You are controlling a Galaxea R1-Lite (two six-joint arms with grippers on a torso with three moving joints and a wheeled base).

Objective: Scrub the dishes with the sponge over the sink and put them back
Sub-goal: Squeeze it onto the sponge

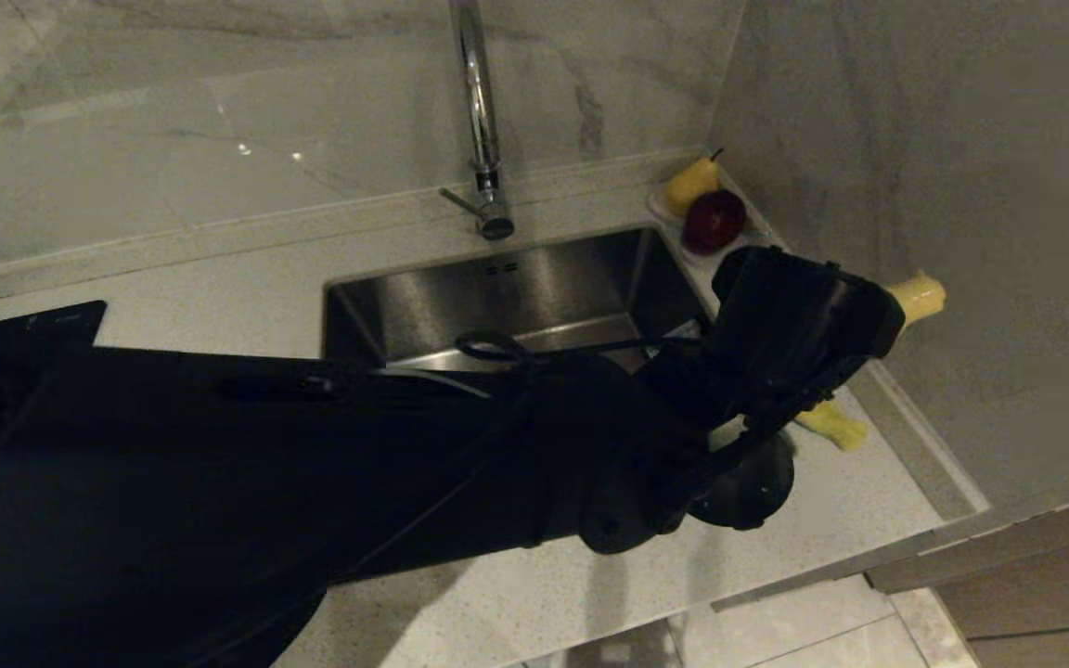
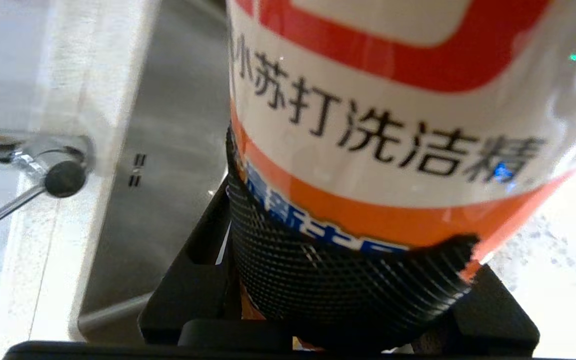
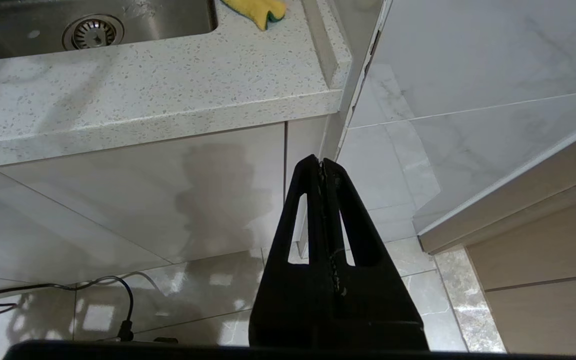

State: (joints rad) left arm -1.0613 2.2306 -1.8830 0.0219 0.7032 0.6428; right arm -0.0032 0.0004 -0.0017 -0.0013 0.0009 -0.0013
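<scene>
Left wrist view: ribbed tool (image 2: 348, 280) grips glossy bottle (image 2: 393, 125).

Detergent bottle (image 2: 393, 125), pear (image 1: 690, 184) beside red apple (image 1: 714, 221), black cooktop (image 1: 6, 339)

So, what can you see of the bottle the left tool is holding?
The detergent bottle looks like glossy plastic, with a white label carrying red and orange bands, blue print and black Chinese characters. The left tool is shut on it, one textured black finger pressed across the label. In the head view only a pale yellow end shows past the arm, near the right wall above the counter beside the sink. Its cap and fill level cannot be seen.
</scene>
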